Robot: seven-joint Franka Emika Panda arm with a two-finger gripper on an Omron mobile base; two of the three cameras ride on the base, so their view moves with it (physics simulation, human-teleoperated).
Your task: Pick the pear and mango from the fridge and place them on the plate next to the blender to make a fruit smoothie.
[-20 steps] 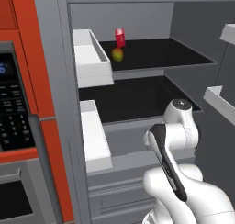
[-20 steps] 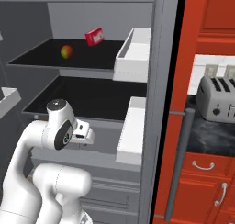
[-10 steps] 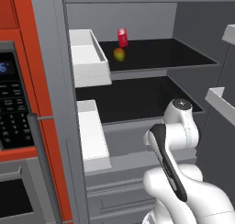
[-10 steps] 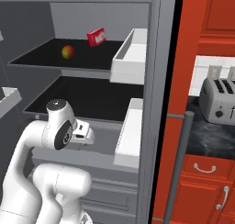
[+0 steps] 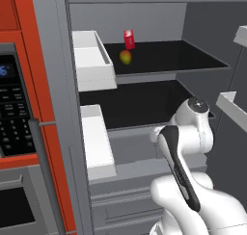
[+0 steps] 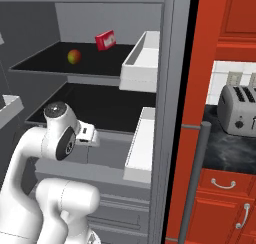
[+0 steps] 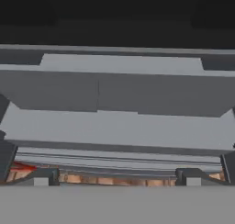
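At the far left of the left base view stands the red-framed oven [image 5: 14,133] with its dark keypad, and just beside it the open fridge [image 5: 144,152] with black shelves and grey drawers. White door bins [image 5: 94,60] hang one above the other on the fridge's left edge there. On the upper shelf [image 5: 173,56] the mango [image 5: 125,57] sits toward the back, yellow-green with a red blush, and the red box [image 5: 129,39] stands upright just behind it, near the rear wall. The white arm [image 5: 185,147] rises in front of the lower shelf.

In the right base view the mango [image 6: 74,56] lies left of the box [image 6: 105,40], the two a little apart, and the bins [image 6: 142,63] appear on the right side of the fridge [image 6: 75,173]. This view alone takes in a grey toaster [image 6: 239,108] on the dark table [image 6: 225,155] to the right, above red cabinets with handles.

The hand view looks at the grey drawer fronts [image 7: 119,94]; the end effector [image 7: 117,176] has its two dark tips spread wide, released and grasping nothing.
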